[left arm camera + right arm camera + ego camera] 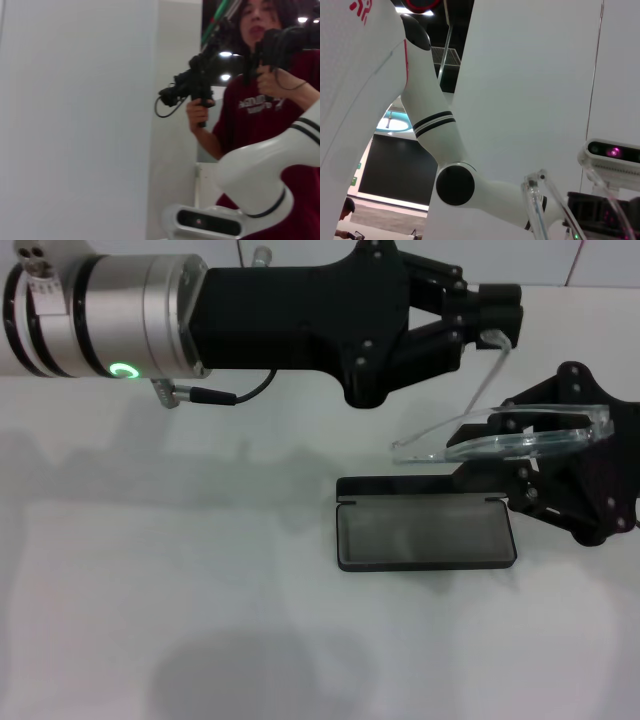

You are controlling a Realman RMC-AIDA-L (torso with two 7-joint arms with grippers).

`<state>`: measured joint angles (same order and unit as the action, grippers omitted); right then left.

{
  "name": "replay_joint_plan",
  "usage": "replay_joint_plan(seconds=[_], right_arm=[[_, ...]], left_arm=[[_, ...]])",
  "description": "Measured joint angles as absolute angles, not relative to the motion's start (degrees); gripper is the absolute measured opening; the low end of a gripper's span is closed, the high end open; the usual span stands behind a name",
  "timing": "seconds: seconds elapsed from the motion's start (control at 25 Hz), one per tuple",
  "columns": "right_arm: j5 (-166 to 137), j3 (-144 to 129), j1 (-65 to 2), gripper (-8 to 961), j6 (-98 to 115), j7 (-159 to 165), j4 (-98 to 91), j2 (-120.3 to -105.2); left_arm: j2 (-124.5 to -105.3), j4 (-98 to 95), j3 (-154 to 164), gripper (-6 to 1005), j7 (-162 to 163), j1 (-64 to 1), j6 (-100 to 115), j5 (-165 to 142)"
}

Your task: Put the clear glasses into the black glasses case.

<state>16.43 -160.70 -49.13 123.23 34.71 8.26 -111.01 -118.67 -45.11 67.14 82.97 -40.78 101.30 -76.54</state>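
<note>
The clear glasses [520,440], glossy transparent plastic, hung above the open black glasses case [425,532] on the white worktop [180,620]. The right claw [515,430] clamped their front; the left claw [500,312] pinched one raised arm.

White table [150,590] fills the head view, shadows on it. Left wrist view: person in dark red shirt [260,107] beside a white wall panel [75,120], holding black handheld controllers [197,85], one in each hand; ceiling lights [226,54] behind them. Right wrist view: white wall panel [530,85], dark screen [395,170] low beside it.
</note>
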Motion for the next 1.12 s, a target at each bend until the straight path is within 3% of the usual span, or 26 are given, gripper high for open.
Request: replay_joint_plan(seconds=[1.12], right_arm=[[16.4,-160.7,-48.8,136,123.3,34.7,8.5,-111.45]], left_arm=[[-118.54,-45.6,68.0,112,84.0,-41.9,104.2,-79.1]])
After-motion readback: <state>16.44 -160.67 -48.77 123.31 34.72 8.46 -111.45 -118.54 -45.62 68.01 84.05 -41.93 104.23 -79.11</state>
